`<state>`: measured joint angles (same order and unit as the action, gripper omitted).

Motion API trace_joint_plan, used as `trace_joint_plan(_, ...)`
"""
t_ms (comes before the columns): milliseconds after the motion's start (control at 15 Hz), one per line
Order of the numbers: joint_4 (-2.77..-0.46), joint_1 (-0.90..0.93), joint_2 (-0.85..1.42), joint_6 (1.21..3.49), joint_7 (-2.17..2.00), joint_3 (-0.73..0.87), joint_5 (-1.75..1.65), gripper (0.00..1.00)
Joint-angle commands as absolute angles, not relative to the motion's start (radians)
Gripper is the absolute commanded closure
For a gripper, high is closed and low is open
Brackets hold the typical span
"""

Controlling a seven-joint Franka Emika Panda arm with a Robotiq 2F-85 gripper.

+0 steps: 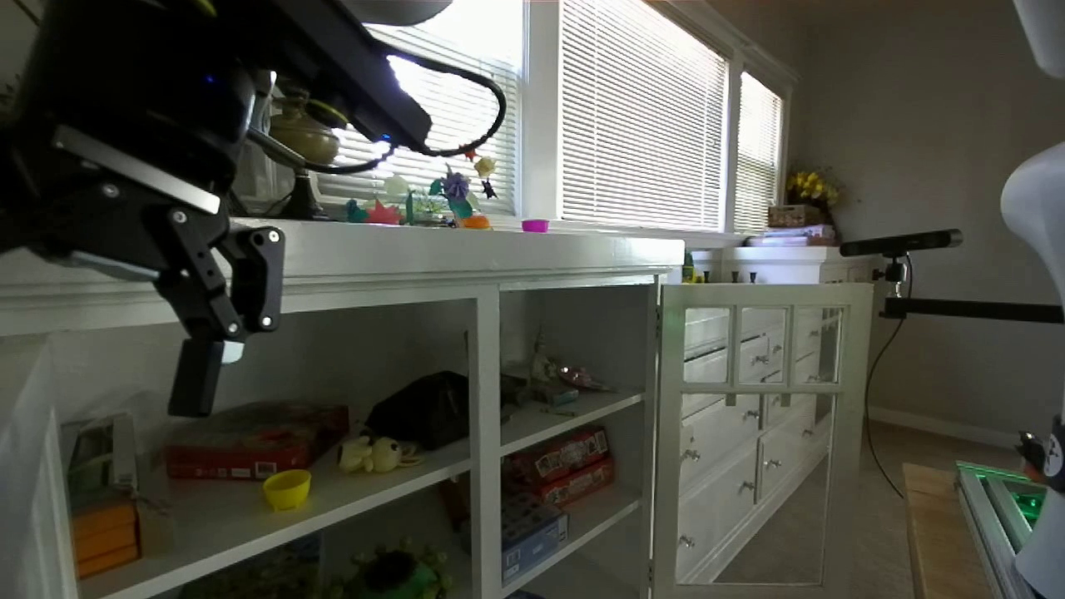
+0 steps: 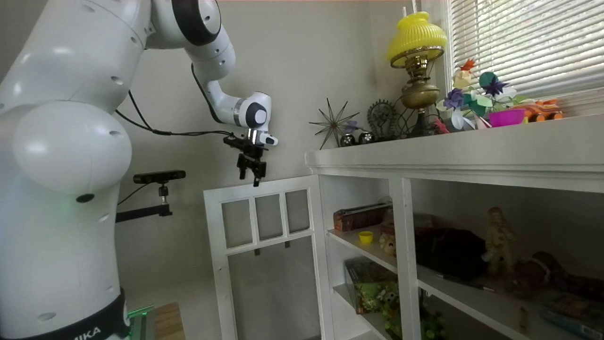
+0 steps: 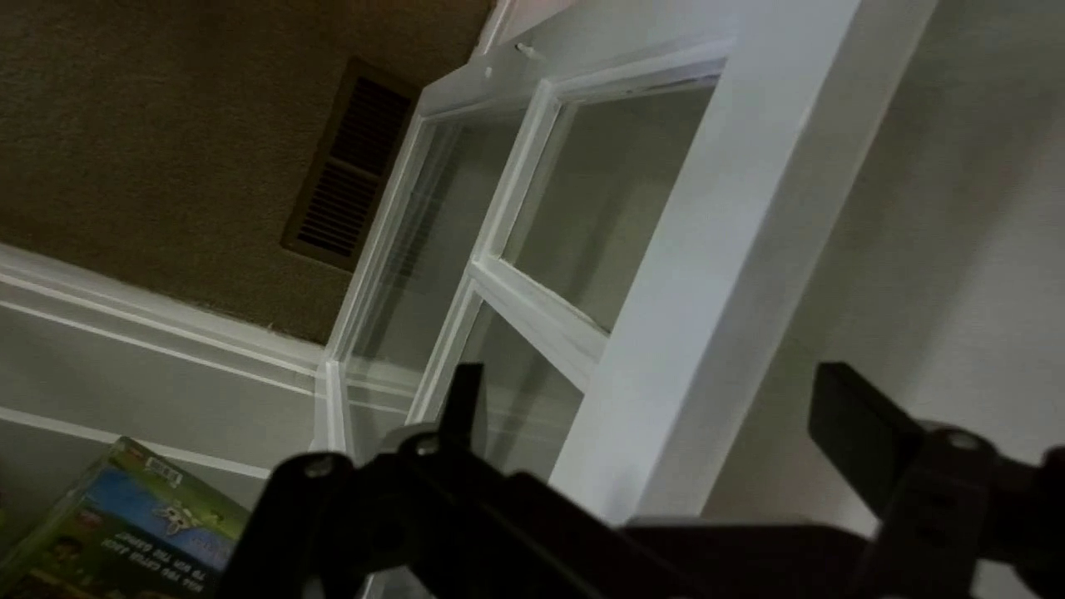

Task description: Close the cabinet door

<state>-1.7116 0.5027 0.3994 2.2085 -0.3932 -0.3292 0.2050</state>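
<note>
The white cabinet (image 1: 374,287) stands open, and its shelves show in both exterior views. Its glass-paned door (image 2: 271,242) in an exterior view stands swung out from the cabinet's end. My gripper (image 2: 250,178) is open and empty, pointing down at this door's top edge. In the wrist view the door's top rail (image 3: 707,249) runs between the two spread fingers of the gripper (image 3: 649,391). I cannot tell if a finger touches it. A second glass-paned door (image 1: 761,388) stands open at the opposite end. In that exterior view the gripper (image 1: 231,362) hangs in the foreground.
A yellow oil lamp (image 2: 417,42), paper flowers and a pink cup (image 2: 507,117) stand on the cabinet top. Boxes, a yellow cup (image 1: 287,489) and toys sit on the shelves. A bracket-mounted camera (image 2: 159,177) stands near the arm. A wall is behind the door.
</note>
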Motion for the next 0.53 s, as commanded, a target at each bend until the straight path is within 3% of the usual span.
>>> trace_joint_plan(0, -1.718, 0.494, 0.397, 2.242, -0.366, -0.355, 0.258, 0.0)
trace_joint_plan(467, -1.725, 0.512, 0.415, 2.237, -0.39, -0.353, 0.227, 0.0)
